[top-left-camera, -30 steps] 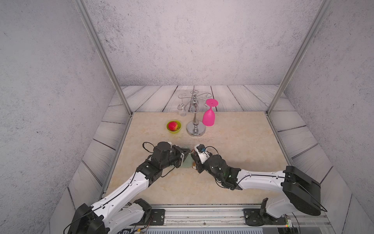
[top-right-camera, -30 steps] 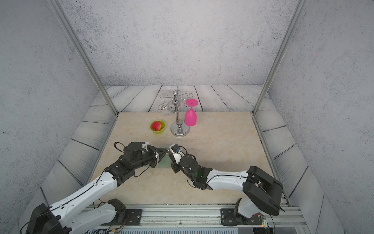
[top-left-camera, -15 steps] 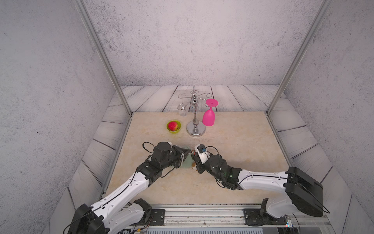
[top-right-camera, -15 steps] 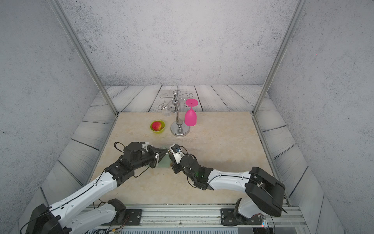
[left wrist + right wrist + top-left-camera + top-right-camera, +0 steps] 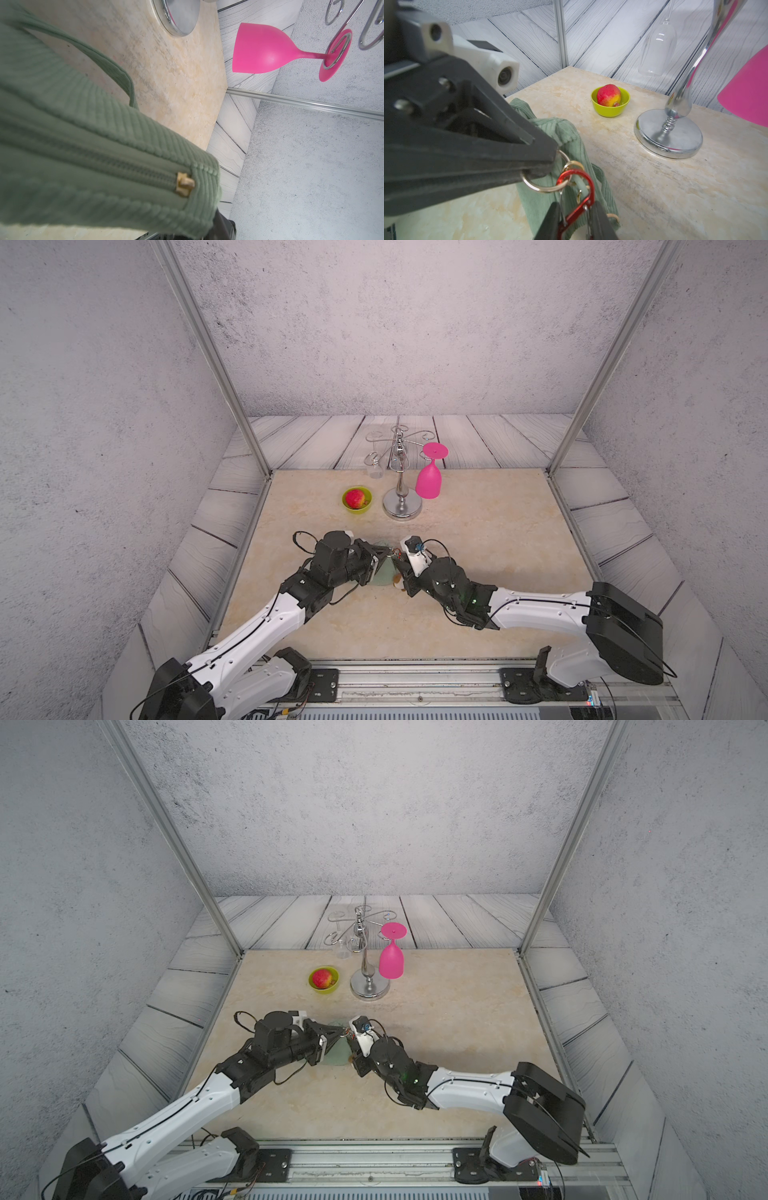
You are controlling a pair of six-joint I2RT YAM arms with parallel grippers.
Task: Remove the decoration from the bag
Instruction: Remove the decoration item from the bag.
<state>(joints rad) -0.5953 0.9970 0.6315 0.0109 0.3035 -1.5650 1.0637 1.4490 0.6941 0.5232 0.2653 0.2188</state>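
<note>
**CLASP NOT YET OFF BAG RING: UNHOOKING PENDING**

Found left gripper [image 5: 538,166] closed tight on the gold ring [image 5: 544,188] at one end of the sage-green bag [image 5: 566,133], holding that end raised while the rest of the pouch sags onto the table [image 5: 498,551]. Found right gripper [image 5: 574,223] narrowed to a slim gap and pinching the lower part of the red carabiner [image 5: 591,188], with the carabiner's upper hook threaded through the ring. Spotted the plush charm [image 5: 397,582] in a top view, low beside the bag at about 6 o'clock of the ring and largely hidden by the right wrist.

Placed the ring at roughly 11 o'clock of the right gripper, just beside it. Judged the carabiner's long axis to run on the 11-to-5 line, from the ring straight into the right gripper. Rated the right gripper as the only one placed to work the clasp. Judged that the gate needs pressing in and the hook drawing back toward 5 o'clock against the left gripper's hold. Could not tell whether the gate is open.

Noted bare table toward 3 o'clock. Noted the lime-green bowl [image 5: 356,509] holding an apple [image 5: 354,498], and the chrome stand base [image 5: 402,506], at 12 o'clock and well apart. Noted the right arm's own bulk filling 4 to 5 o'clock, and the near table edge at 6 o'clock, apart.
</note>
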